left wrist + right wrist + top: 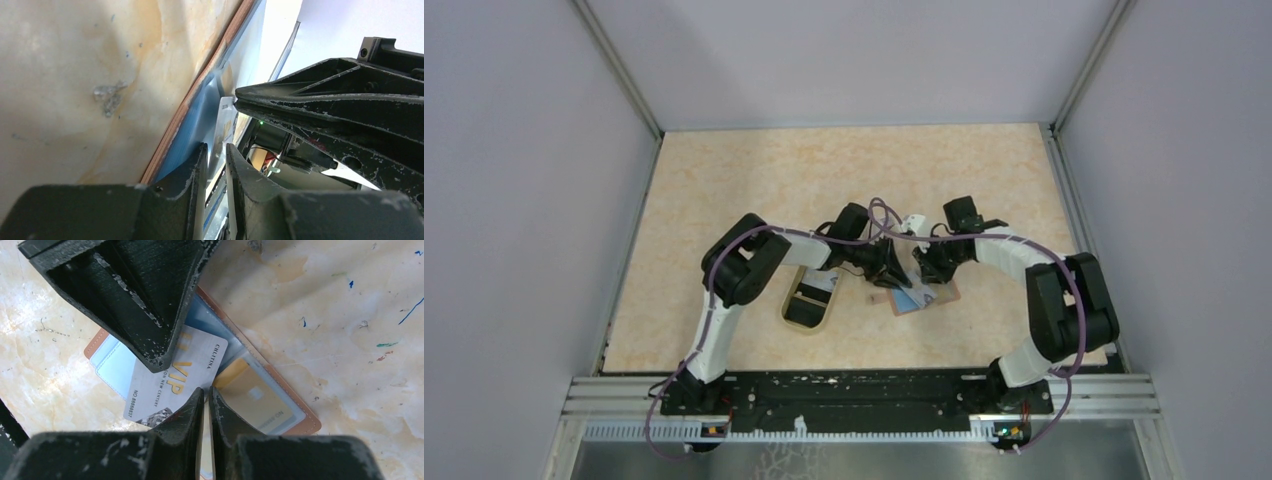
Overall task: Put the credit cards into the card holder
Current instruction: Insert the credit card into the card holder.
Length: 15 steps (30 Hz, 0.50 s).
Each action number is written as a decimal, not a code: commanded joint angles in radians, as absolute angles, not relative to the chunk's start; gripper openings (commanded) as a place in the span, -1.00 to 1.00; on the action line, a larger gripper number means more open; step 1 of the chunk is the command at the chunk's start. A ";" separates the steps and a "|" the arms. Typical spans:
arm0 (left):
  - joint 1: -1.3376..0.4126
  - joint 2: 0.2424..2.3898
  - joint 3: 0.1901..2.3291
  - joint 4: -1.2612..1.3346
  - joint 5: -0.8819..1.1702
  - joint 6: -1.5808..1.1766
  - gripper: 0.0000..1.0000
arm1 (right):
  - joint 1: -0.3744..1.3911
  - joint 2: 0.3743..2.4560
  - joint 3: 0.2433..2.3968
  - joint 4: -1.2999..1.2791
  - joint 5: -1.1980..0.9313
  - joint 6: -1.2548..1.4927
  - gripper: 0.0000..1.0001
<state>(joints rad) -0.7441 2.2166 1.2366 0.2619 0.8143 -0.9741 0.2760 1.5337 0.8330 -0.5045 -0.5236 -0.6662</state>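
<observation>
Centre of table (724,200): both arms meet over the open card holder (921,298); oval dish (789,312) near, to its left
Left gripper (216,150): tip down on the holder's blue inside; narrow gap with a thin pale sheet in it; clamped or not, cannot tell
Right gripper (206,390): jaws nearly together, pinching a corner of the white credit card (185,377)
Card holder: flat, spread open, reddish-brown rim, light blue pockets
White credit card: slanted across the blue inside, gold "VIP" lettering
Gold card (255,400): under a clear pocket, beside the right fingertips
</observation>
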 commanded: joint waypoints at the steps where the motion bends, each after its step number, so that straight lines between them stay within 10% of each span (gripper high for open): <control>1: -0.741 2.193 1.180 0.317 0.751 -1.012 -0.47 | 0.265 1.555 0.884 -0.511 -0.523 -0.652 -0.84; 15: -0.742 2.183 1.152 0.336 0.729 -1.045 -0.52 | 0.264 1.567 0.888 -0.523 -0.515 -0.658 -0.87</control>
<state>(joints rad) -0.7441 2.1899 1.1706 0.3458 0.7692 -1.0473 0.2707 1.5612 0.8474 -0.5220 -0.5144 -0.6605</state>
